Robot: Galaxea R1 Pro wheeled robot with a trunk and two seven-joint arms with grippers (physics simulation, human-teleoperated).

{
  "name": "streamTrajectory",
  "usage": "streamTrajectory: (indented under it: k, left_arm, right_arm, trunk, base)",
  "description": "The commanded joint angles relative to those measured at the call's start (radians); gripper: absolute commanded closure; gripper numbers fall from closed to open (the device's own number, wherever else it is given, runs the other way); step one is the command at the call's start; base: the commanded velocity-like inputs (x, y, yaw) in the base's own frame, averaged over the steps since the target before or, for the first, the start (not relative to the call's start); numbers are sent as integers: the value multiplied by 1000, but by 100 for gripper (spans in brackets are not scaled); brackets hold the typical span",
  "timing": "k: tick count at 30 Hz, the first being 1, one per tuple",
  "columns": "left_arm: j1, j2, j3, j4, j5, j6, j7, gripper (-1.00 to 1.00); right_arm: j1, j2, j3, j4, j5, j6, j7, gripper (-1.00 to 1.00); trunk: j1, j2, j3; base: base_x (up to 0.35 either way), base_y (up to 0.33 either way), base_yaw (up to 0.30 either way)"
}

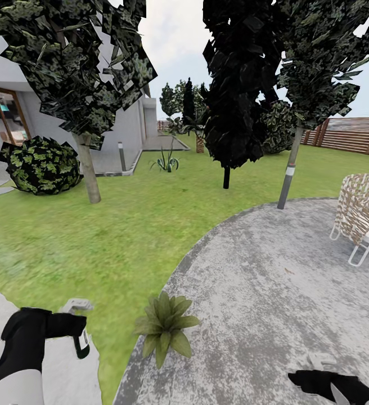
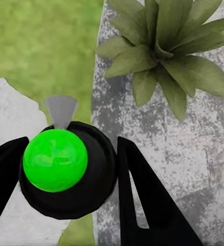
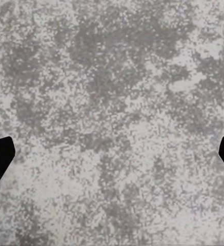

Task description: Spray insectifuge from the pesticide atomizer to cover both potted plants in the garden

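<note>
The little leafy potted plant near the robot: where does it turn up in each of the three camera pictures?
Head view: the potted plant sits low and centre, on the edge of the paved patio beside the lawn.
Left wrist view: its leaves spread across the upper right, beyond the atomizer in the left gripper.
Right wrist view: bare paving; the plant is not in it.
Shared landmark: the mottled grey patio paving.

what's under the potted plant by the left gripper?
The potted plant sits on the grey patio's edge, next to the lawn. Its leaves cover the pot and the paving directly beneath, so neither can be seen.
</note>
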Motion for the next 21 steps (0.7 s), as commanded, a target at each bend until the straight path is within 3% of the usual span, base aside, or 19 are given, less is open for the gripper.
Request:
streamTrajectory:
  k: [1, 5, 8, 13, 15, 17, 21]
  left_arm:
    - [-1, -3, -26, -1, -8, 11, -8, 100]
    - [5, -6, -118, -1, -10, 18, -10, 100]
    - [7, -10, -138, 14, -10, 21, -11, 100]
    - [8, -11, -141, 97, -10, 34, -13, 100]
    - [8, -10, -143, 128, -10, 93, -16, 100]
    - [7, -8, -145, 160, -11, 202, -25, 100]
    - [2, -6, -177, 174, -12, 275, -29, 100]
  right_arm:
    - [0, 0, -10, -2, -15, 6, 7, -100]
    - [0, -2, -13, -2, -70, 7, 11, -100]
    - [0, -3, -13, -1, -82, 7, 11, -100]
    - [0, -3, -13, -1, -85, 8, 12, -100]
    - [0, -3, -13, -1, -85, 9, 13, -100]
    - [0, -3, -13, -1, -85, 9, 13, -100]
    - [0, -3, -13, -1, -85, 10, 13, -100]
  trunk:
    - [0, -1, -1]
    - [0, -1, -1]
    - [0, -1, -1]
    - [0, -1, -1]
    - [0, -1, -1]
    - [0, -1, -1]
    - [0, -1, -1]
  base:
    - [0, 0, 0]
    - [0, 0, 0]
    - [0, 0, 0]
    - [0, 0, 0]
    - [28, 0, 0]
    - [64, 0, 0]
    - [33, 0, 0]
